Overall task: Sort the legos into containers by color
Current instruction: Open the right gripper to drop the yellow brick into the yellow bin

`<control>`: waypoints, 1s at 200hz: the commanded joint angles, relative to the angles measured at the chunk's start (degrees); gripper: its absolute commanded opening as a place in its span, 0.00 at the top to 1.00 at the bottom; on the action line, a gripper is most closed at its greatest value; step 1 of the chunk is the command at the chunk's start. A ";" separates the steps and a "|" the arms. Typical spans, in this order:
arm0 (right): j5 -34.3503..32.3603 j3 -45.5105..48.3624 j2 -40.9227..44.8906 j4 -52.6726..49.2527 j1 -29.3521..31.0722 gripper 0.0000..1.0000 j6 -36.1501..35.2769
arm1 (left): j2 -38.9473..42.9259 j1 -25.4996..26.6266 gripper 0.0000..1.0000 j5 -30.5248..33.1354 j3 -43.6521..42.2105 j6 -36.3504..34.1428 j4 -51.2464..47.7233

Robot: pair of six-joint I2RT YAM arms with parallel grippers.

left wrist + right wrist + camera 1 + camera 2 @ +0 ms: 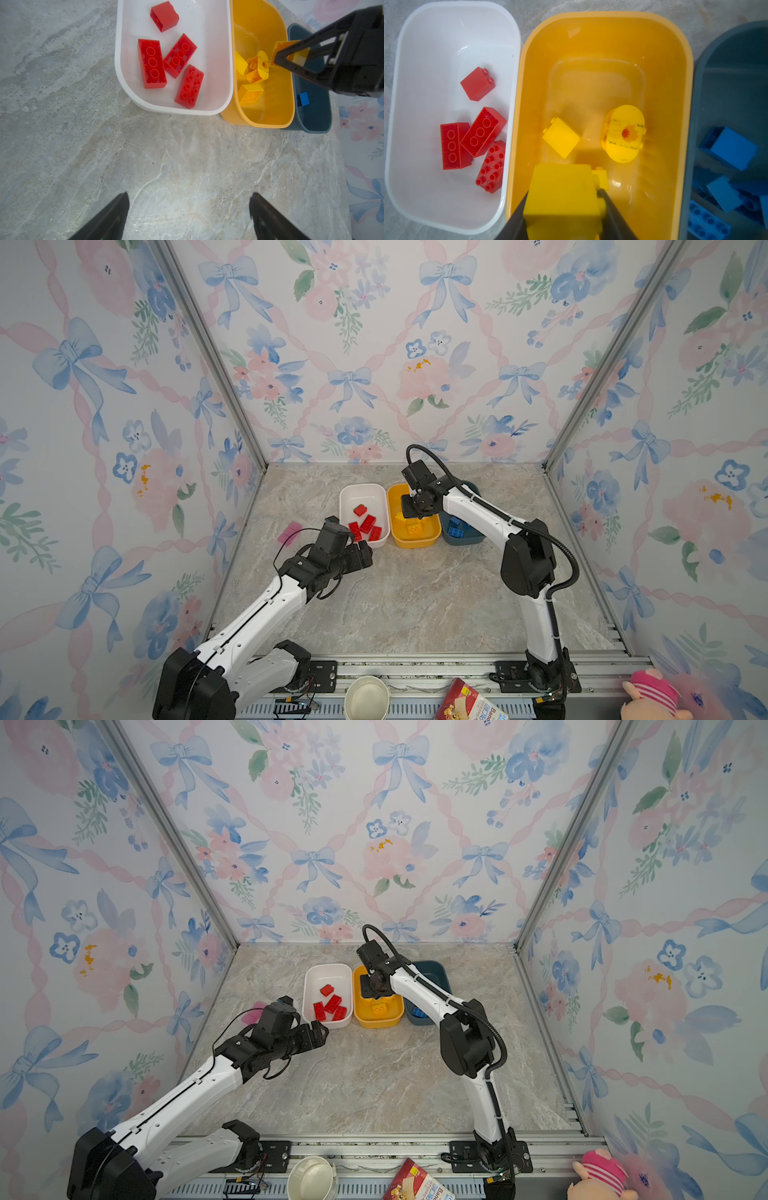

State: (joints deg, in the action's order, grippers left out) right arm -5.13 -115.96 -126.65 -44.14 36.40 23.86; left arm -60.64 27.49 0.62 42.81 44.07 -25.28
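Above the yellow-orange tub [608,15], the right gripper [562,194] clamps a yellow brick [562,212], positioned for colour-matched release; the left gripper [189,199], spread wide and empty, stands clear near the white tub [187,111].

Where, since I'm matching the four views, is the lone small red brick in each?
In a top view: small red brick, mid white tub, behind the long red bricks.
In a top view: the brick, same place.
Left wrist: the brick in that tub, apart from them.
Right wrist: the brick, studs showing.
Shared landmark: the white tub beside the yellow tub.
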 commanded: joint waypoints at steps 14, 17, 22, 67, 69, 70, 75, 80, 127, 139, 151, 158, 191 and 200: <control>0.03 -10.21 -7.10 -3.45 -1.72 0.64 -1.71 | 0.45 0.49 0.07 0.96 -0.71 0.43 0.86; 0.07 -10.91 -7.71 -3.70 -1.84 0.64 -1.75 | 0.36 0.51 0.07 0.96 -0.71 0.28 0.91; 0.20 -12.22 -8.74 -4.11 -2.01 0.64 -1.64 | 0.29 0.48 0.07 0.96 -0.61 0.17 0.89; 0.81 -19.23 -14.56 -7.27 -2.81 0.63 -1.58 | -0.41 0.39 0.07 1.21 -0.18 -0.47 0.95; 0.82 -19.26 -14.69 -7.34 -2.84 0.62 -1.55 | -0.50 0.38 0.07 1.20 -0.18 -0.52 1.00; 0.82 -19.33 -14.73 -7.31 -2.84 0.62 -1.54 | -0.47 0.38 0.07 1.17 -0.18 -0.50 1.01; 0.90 -19.31 -14.84 -7.36 -2.83 0.61 -1.58 | -0.49 0.41 0.07 1.29 -0.18 -0.55 1.01; 1.01 -19.36 -14.84 -7.38 -2.87 0.60 -1.62 | -0.60 0.39 0.07 1.35 -0.16 -0.53 1.10; 1.35 -17.96 -12.87 -7.32 -3.00 0.39 -2.21 | -0.69 0.38 0.06 2.34 -0.41 -0.91 1.68; 1.52 -17.42 -12.00 -7.16 -3.00 0.37 -2.24 | -0.76 0.38 0.06 2.69 -0.30 -1.05 1.80; 1.68 -16.89 -10.99 -6.97 -3.00 0.36 -2.37 | -0.95 0.38 0.06 3.10 -0.03 -1.33 2.01; 1.78 -16.22 -10.20 -6.86 -3.00 0.35 -2.46 | -1.05 0.38 0.06 3.52 0.10 -1.59 2.03; 2.22 -9.91 -4.22 -4.29 -2.92 0.30 -2.51 | -0.86 0.42 0.03 6.46 0.61 -3.34 2.87; 2.36 -7.44 -2.21 -3.32 -2.92 0.27 -2.58 | -0.78 0.38 0.02 7.50 0.54 -3.91 3.35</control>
State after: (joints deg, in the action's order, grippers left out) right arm -3.38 -127.52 -135.98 -49.19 33.78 21.71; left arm -61.36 27.75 4.71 42.81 42.76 -23.46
